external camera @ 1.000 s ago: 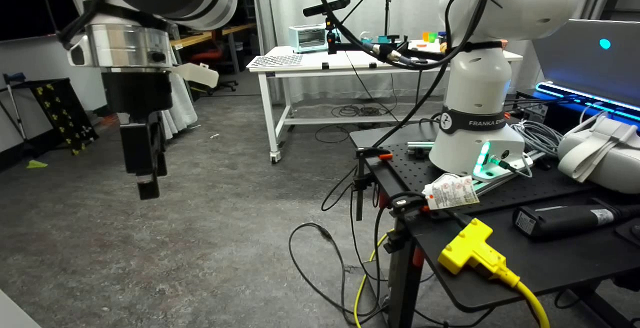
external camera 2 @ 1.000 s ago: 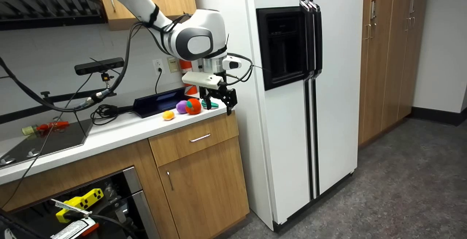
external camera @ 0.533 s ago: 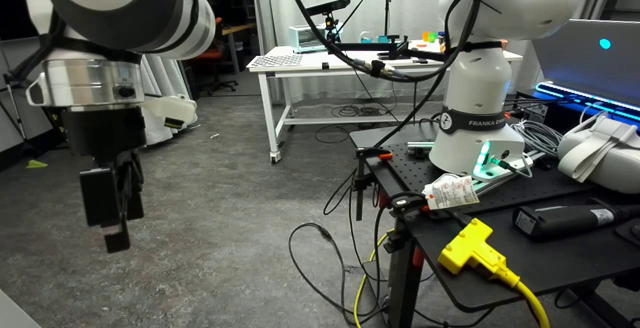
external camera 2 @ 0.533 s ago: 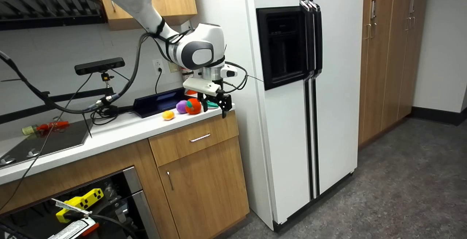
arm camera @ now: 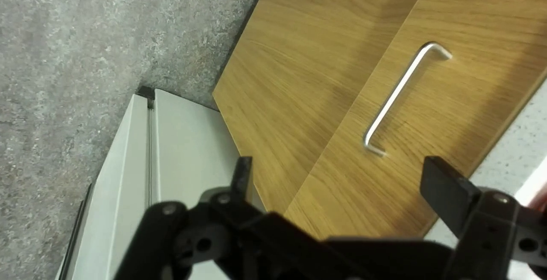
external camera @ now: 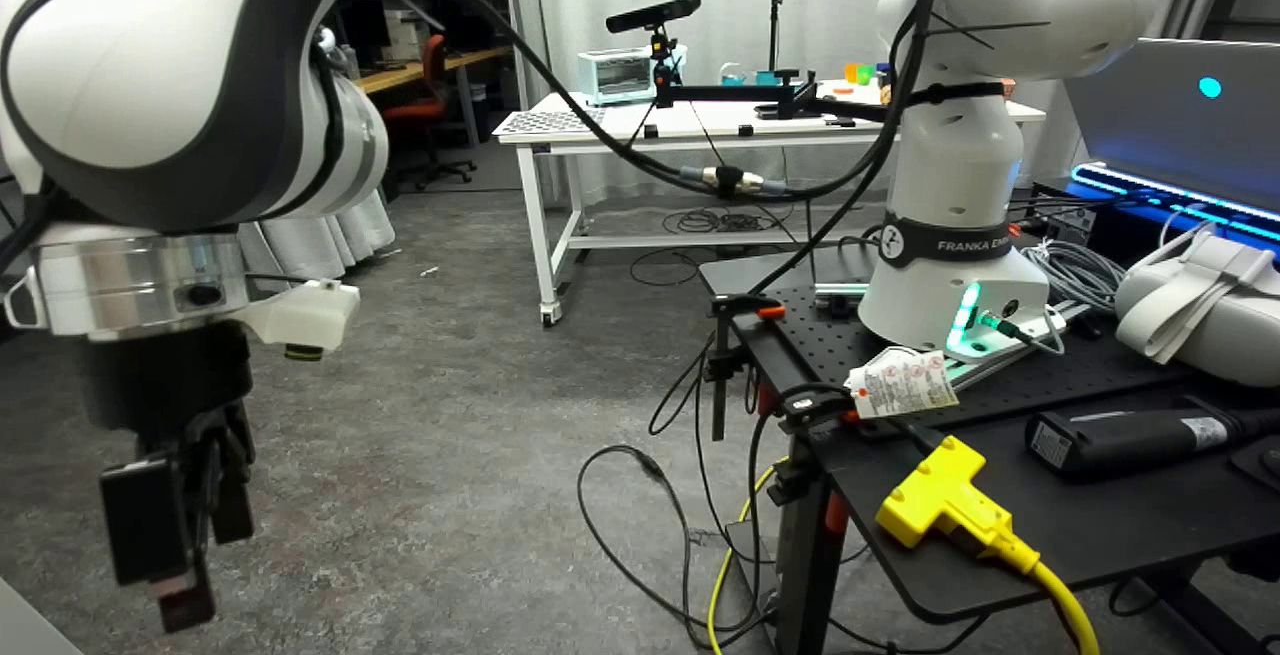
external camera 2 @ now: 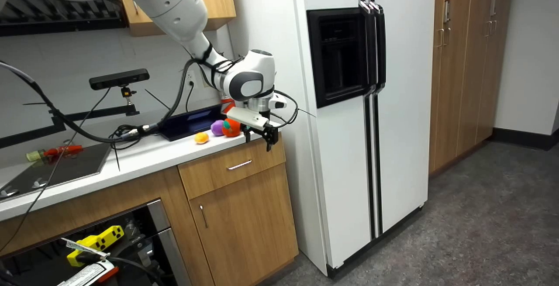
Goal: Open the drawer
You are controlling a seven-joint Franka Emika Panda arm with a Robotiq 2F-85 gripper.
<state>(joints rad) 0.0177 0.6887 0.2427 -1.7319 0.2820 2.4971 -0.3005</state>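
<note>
Lowered since the earlier frame: my black two-finger gripper (arm camera: 339, 165), jaws spread apart.
Room: mottled grey floor (arm camera: 107, 49) in front. Edges: white refrigerator (external camera 2: 340, 159) beside, white countertop (arm camera: 513, 147) above the light-wood rectangular drawer (arm camera: 436, 113), seated closed, silver bar handle (arm camera: 398, 92) outward.

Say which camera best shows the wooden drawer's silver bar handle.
Wrist view: the silver bar handle on the wooden drawer looks large, unobstructed. In an exterior view that handle looks small; elsewhere it's absent.
</note>
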